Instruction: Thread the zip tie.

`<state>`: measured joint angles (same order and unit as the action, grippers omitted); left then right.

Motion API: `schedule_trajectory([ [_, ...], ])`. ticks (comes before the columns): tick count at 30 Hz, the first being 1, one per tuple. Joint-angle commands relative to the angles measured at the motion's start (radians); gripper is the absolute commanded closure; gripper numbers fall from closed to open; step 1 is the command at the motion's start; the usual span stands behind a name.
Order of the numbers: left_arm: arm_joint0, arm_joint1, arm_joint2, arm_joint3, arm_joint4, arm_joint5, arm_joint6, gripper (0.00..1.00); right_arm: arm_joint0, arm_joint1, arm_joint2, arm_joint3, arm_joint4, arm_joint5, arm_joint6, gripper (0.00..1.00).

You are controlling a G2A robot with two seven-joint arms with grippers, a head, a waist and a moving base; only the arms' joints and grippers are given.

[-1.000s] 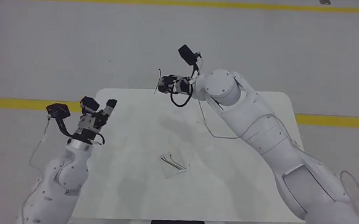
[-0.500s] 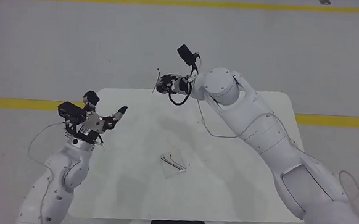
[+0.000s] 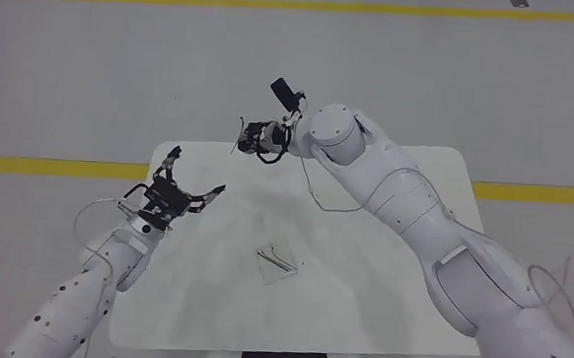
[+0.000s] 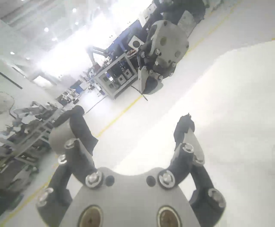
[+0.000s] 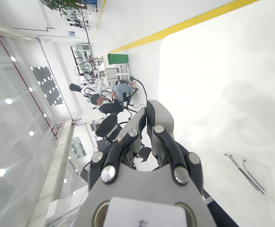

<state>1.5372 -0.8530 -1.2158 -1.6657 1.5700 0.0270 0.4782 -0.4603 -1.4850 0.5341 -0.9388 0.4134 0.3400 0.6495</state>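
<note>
The right gripper [image 3: 243,137] pinches a black zip tie [image 4: 135,88] crosswise, ends protruding both sides; the left gripper [image 3: 193,173] gapes wide.

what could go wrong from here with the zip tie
The zip tie is thin and sticks out of the shut right pincer; the open left pincer, apart from it, may miss its end or knock it askew.
It is held in the air near the table's far edge, so a slip could drop it to the floor.
</note>
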Motion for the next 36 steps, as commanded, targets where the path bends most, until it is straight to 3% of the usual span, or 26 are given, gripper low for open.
schedule_trajectory([
  [1,-0.007,0.010,0.020,0.005,0.000,0.018,0.005,0.00,0.002,-0.001,-0.002,0.003,0.005,0.000,-0.003,1.00],
  [8,-0.007,0.010,0.020,0.005,0.000,0.018,0.005,0.00,0.002,-0.001,-0.002,0.003,0.005,0.000,-0.003,1.00],
  [11,-0.030,0.013,0.031,0.014,0.000,0.050,0.001,0.00,-0.022,-0.001,0.005,-0.016,-0.002,0.000,-0.020,1.00],
  [14,-0.084,0.048,0.093,0.048,0.000,0.109,0.023,0.00,-0.028,-0.004,0.007,-0.015,-0.008,0.000,-0.022,1.00],
  [17,-0.175,0.107,0.217,0.101,0.000,0.222,0.052,0.00,-0.030,-0.009,0.007,-0.003,0.003,0.000,-0.034,1.00],
  [18,-0.214,0.128,0.277,0.113,0.000,0.257,0.054,0.00,-0.030,-0.012,0.009,0.002,0.014,0.000,-0.043,1.00],
  [19,-0.244,0.142,0.319,0.120,0.000,0.274,0.057,0.00,-0.030,-0.013,0.009,0.003,0.017,0.000,-0.047,1.00],
  [20,-0.254,0.146,0.333,0.124,0.000,0.280,0.058,0.00,-0.030,-0.013,0.009,0.003,0.017,0.000,-0.047,1.00],
  [36,-0.254,0.146,0.333,0.124,0.000,0.280,0.058,0.00,-0.030,-0.013,0.009,0.003,0.017,0.000,-0.047,1.00],
])
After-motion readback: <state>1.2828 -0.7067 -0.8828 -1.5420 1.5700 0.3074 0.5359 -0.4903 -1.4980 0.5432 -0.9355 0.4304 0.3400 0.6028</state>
